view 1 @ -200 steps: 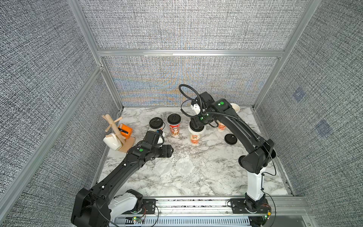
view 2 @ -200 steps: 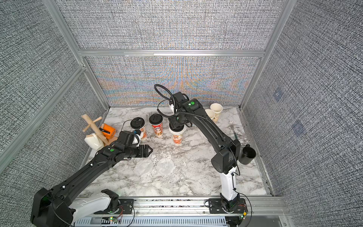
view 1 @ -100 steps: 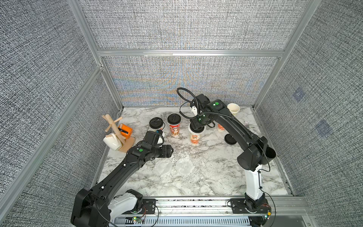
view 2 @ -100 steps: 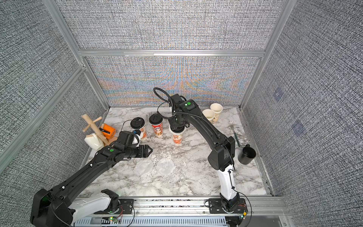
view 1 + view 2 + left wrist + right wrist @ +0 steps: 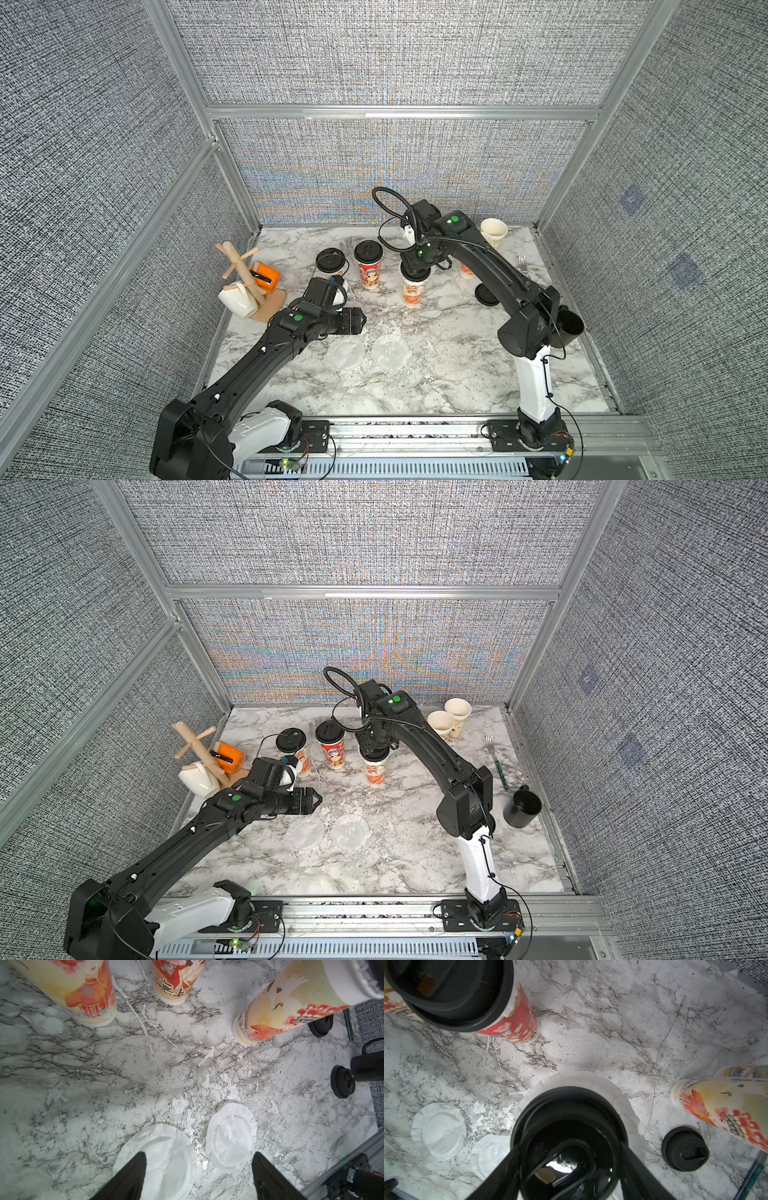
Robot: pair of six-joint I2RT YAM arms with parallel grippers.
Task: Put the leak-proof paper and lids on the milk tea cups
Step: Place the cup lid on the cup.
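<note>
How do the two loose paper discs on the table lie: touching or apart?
Apart. The left wrist view shows bare tabletop between the left disc and the right disc.

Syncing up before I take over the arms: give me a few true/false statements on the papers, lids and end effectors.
1. Two leak-proof paper discs lie loose on the table. True.
2. The left end effector is clamped on a disc. False: it is open and holds nothing.
3. The right end effector grips a black lid sitting on a cup, with a leak-proof paper frilling out under it. True.
4. Every cup wears a lid. False: two open cups stand at the back.
5. A spare lid lies on the table. True.
</note>
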